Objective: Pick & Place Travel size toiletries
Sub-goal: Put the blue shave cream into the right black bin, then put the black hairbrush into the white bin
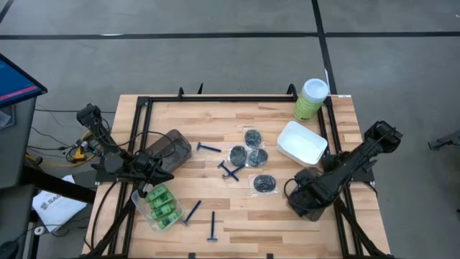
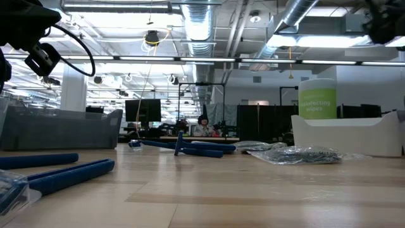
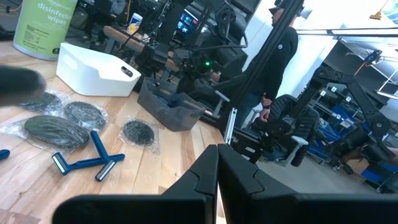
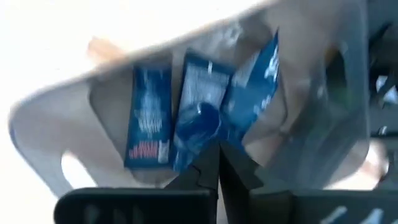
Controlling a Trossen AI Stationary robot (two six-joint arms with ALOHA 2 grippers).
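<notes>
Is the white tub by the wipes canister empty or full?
Empty: from above, the white tub shows only bare white floor beside the wipes canister.

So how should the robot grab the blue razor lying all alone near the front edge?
Grip the lone razor across the middle of its thin handle, coming straight down from above. It lies flat on the table with bare wood on both sides, so the jaws should straddle the handle; the wider head probably gives a worse hold.

Bright overhead light – right wrist view blurred, glare-washed – elsewhere sharp.
</notes>
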